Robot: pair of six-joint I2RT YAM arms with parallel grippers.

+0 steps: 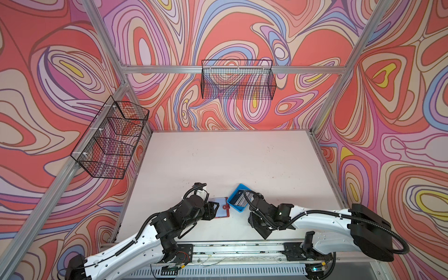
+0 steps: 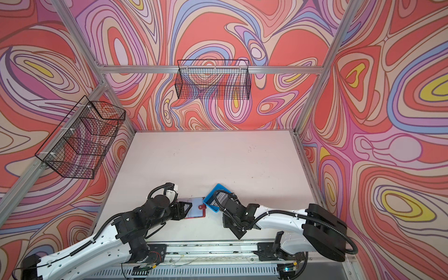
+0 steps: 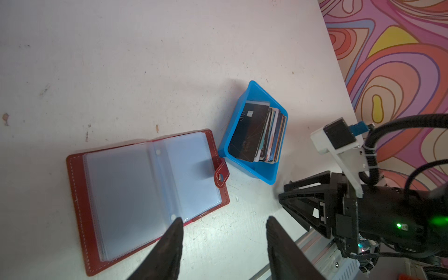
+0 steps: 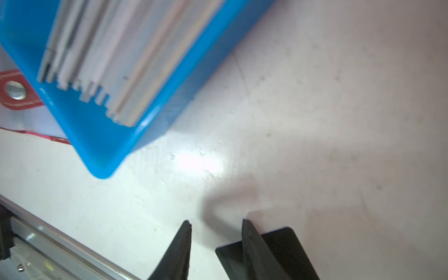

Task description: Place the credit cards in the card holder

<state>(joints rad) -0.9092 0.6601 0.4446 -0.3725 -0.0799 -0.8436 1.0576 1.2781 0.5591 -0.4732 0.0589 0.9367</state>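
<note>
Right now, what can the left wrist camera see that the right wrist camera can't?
Only the left wrist view: the whole open card holder with its clear sleeves, the face of the black card, and the left gripper, open. Only the right wrist view: the empty gap between the tips of the right gripper. Both: the blue tray holding the credit cards, and the holder's snap tab.

The card holder (image 3: 77, 206) is red-brown with white stitching, the tray (image 3: 254, 169) blue, the credit cards (image 3: 249, 131) black-fronted, otherwise seemingly pale.

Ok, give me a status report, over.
Left gripper, right gripper: jaws open, empty. Card holder lies open, sleeves up; credit cards stacked in blue tray. No obstruction seen.
</note>
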